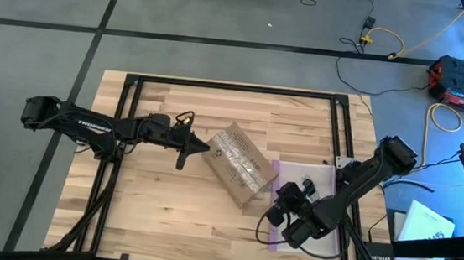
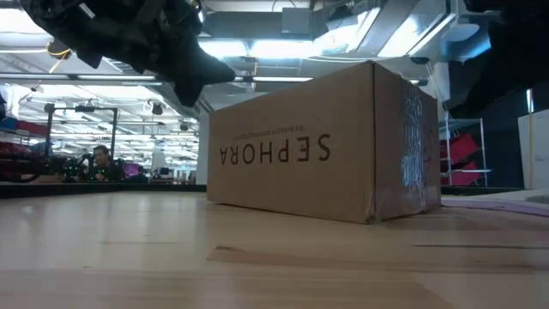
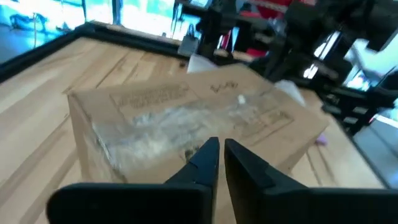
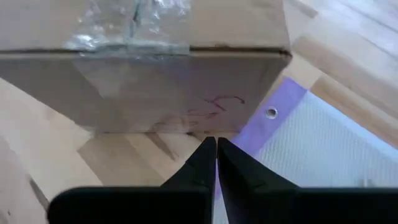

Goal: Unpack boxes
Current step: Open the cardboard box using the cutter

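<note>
A brown cardboard box point(image 1: 241, 166) lies slantwise in the middle of the table, its bottom on the wood. Its top seam is taped, and "SEPHORA" reads upside down on the side facing the low view point(image 2: 274, 150). My left gripper point(image 1: 203, 150) is shut and hovers just off the box's left end point(image 3: 124, 137), a little higher than its top point(image 2: 219, 75). My right gripper point(image 1: 275, 211) is shut and points down at the table in front of the box's right near end face point(image 4: 155, 87), over the purple edge of a plastic bag. Neither gripper holds anything.
A clear plastic bag point(image 1: 316, 175) with a purple edge point(image 4: 273, 106) lies flat to the right of the box. Black frame rails point(image 1: 127, 121) run along the table's left, far and right sides. There is bare wood point(image 1: 166, 208) near and left of the box. A person point(image 2: 101, 159) sits far behind the table.
</note>
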You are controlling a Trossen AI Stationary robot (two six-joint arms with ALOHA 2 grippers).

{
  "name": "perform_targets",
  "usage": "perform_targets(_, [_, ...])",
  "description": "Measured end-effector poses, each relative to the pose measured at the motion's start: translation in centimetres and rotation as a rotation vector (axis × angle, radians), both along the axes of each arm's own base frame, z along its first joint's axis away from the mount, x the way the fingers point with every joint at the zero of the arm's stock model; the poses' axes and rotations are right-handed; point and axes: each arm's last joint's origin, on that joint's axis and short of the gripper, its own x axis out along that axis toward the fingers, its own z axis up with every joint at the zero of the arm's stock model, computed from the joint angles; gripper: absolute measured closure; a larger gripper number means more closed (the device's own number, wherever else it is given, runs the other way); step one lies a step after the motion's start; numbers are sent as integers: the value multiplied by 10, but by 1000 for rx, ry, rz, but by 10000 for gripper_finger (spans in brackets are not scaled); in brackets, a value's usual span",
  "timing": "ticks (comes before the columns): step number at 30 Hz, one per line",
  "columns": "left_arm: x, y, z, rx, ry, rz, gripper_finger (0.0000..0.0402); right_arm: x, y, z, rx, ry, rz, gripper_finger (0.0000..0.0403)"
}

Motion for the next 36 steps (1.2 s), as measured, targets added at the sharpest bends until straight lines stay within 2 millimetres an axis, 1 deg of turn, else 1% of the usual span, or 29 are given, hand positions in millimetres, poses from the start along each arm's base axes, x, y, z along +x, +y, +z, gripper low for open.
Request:
perform_targets(5, [-1,-2,-3,-10,27,0,400,8,6,-7,-28,-41,32,402])
perform_targets(8, [-1,0,-2,-13,23,7,401,12,1,-19,-47,-39,15,402])
perform_targets(12, [-1,0,-2,-31,19,16,402,11,-20,-38,-88,-23,-35,403])
perform_targets(15, [0,-1,1,-24,-5,9,401,11,-51,-48,-139,20,-109,403])
perform_targets(17, [-1,-1,2,-23,-5,5,401,14,-75,-48,-179,-3,-163,403])
perform_targets(19, [-3,-1,5,-14,-16,8,401,19,-96,-44,-214,-71,-213,403])
perform_targets(21, [-6,-1,9,14,-29,3,401,29,-114,-34,-226,-161,-236,403])
perform_targets(23, [-10,1,11,41,-26,1,401,35,-127,-21,-217,-237,-254,403])
perform_targets(25, [-15,5,13,62,-4,18,401,41,-135,-7,-205,-321,-257,403])
perform_targets(29, [-28,17,21,117,2,61,401,44,-133,23,-167,-439,-141,403])
perform_targets(32, [-39,31,23,97,31,138,401,46,-129,37,-48,-493,15,403])
perform_targets(36, [-53,54,12,40,152,176,401,55,-118,47,140,-580,290,403])
